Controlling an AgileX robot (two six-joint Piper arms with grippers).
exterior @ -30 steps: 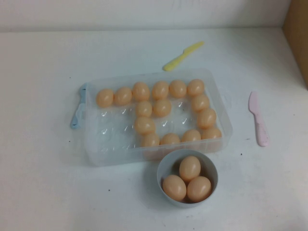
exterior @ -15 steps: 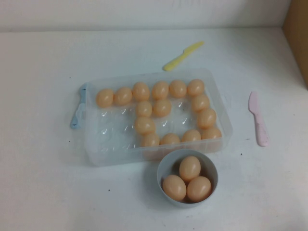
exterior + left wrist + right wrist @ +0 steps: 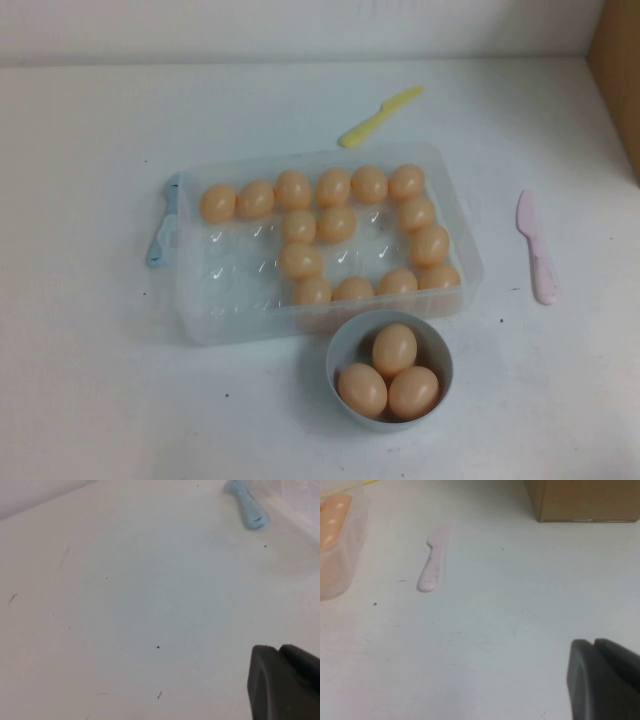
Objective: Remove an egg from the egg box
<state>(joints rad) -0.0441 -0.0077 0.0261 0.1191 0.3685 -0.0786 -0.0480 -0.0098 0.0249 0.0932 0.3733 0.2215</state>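
The clear plastic egg box (image 3: 225, 300) lies in the middle of the table in the high view, with several peach-orange eggs (image 3: 300, 260) along its far row, right side and middle. Its left hollows hold nothing. Neither arm shows in the high view. My left gripper (image 3: 277, 650) is shut and empty over bare table left of the box. My right gripper (image 3: 594, 642) is shut and empty over bare table right of the box, whose corner (image 3: 345, 565) with an egg (image 3: 332, 525) shows in the right wrist view.
A pale grey-blue bowl (image 3: 343, 345) with three eggs stands just in front of the box. A blue knife (image 3: 163, 225) lies at the box's left edge, a yellow knife (image 3: 380, 115) behind it, a pink knife (image 3: 535, 245) to its right. A cardboard box (image 3: 618, 70) stands at the far right.
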